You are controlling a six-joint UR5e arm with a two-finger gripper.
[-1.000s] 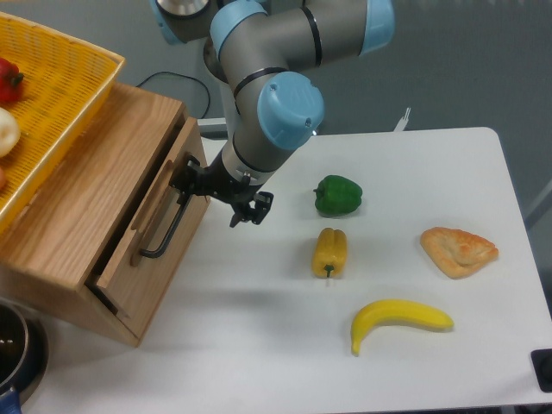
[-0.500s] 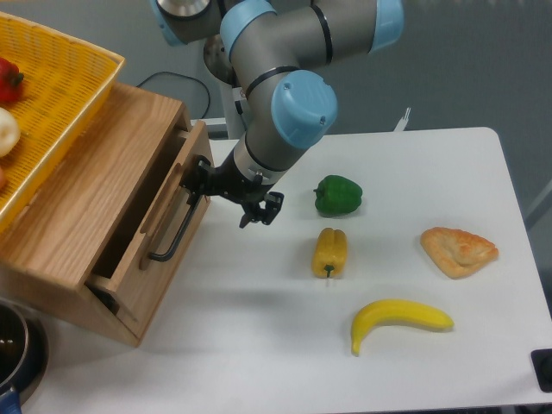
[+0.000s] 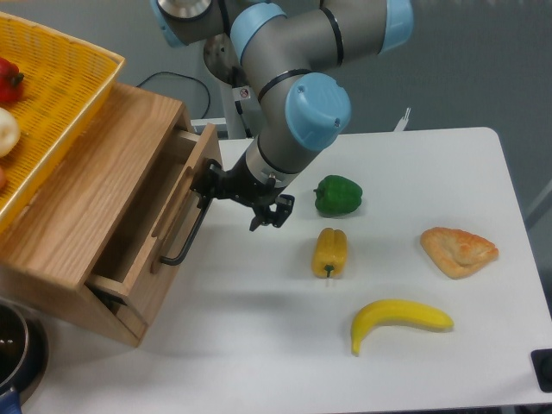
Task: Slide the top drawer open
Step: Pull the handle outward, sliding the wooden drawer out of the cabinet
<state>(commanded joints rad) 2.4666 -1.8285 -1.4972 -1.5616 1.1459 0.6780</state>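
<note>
Oak top drawer (image 3: pixel 177 220) sits left of end effector (image 3: pixel 244 199).

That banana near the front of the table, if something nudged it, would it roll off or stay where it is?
The banana is curved and lies flat on the white table, so it would probably pivot or slide rather than roll. Its glossy, even skin suggests a plastic replica: likely light, stiff and somewhat slippery, though that cannot be confirmed.

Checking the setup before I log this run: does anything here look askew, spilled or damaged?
Nothing looks spilled or broken. The top drawer sits partly pulled out of the cabinet, as the task intends, with the pincer at its handle. The yellow basket on the cabinet overhangs its top and sits tilted.
</note>
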